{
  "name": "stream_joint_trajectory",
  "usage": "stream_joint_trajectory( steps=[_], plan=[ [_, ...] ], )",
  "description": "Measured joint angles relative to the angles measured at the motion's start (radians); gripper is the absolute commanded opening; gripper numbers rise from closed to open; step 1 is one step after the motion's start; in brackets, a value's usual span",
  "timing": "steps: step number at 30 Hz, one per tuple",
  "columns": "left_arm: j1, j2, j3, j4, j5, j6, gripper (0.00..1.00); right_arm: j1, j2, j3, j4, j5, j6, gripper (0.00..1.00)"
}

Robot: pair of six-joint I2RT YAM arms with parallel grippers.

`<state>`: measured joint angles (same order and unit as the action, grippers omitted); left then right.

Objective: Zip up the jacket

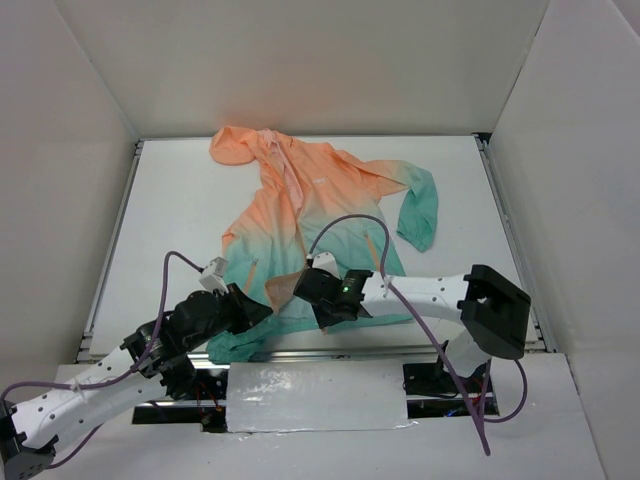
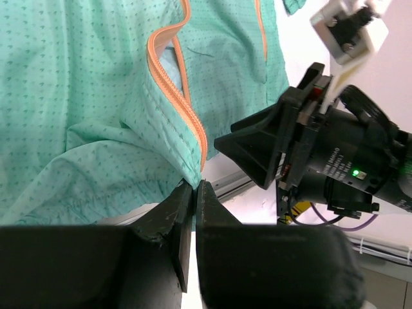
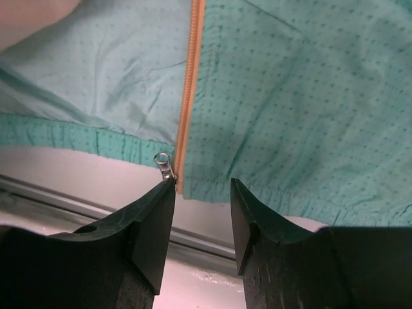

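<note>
Pinching the teal hem corner of the jacket (image 1: 300, 210), the left gripper (image 2: 195, 193) is clamped tight just beside the bottom of the orange zipper (image 3: 188, 96). The right gripper (image 3: 203, 193) has its jaws apart with nothing between them, tips at the hem, and the metal zipper pull (image 3: 164, 163) beside one fingertip. The jacket lies spread on the white table (image 1: 180, 220), hood far, hem at the near edge.

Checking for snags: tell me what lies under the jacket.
Around the thin peach-to-teal hooded jacket, only the white tabletop shows; whatever lies beneath the fabric itself is covered.
</note>
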<state>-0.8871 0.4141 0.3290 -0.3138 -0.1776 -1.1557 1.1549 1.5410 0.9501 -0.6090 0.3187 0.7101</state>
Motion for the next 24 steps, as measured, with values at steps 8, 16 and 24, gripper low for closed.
stream_joint_trajectory(
  steps=[8, 16, 24],
  plan=[
    [0.000, 0.000, 0.000, -0.018, 0.001, 0.001, 0.00, 0.000, 0.053, 0.004, 0.003, -0.002, -0.002, 0.46],
    [0.000, 0.000, 0.000, -0.017, 0.011, 0.005, 0.00, 0.000, 0.069, -0.021, 0.018, -0.024, -0.002, 0.43],
    [0.000, 0.000, 0.000, -0.017, 0.024, 0.008, 0.00, 0.003, 0.086, -0.024, 0.032, -0.029, -0.002, 0.38]
  ],
)
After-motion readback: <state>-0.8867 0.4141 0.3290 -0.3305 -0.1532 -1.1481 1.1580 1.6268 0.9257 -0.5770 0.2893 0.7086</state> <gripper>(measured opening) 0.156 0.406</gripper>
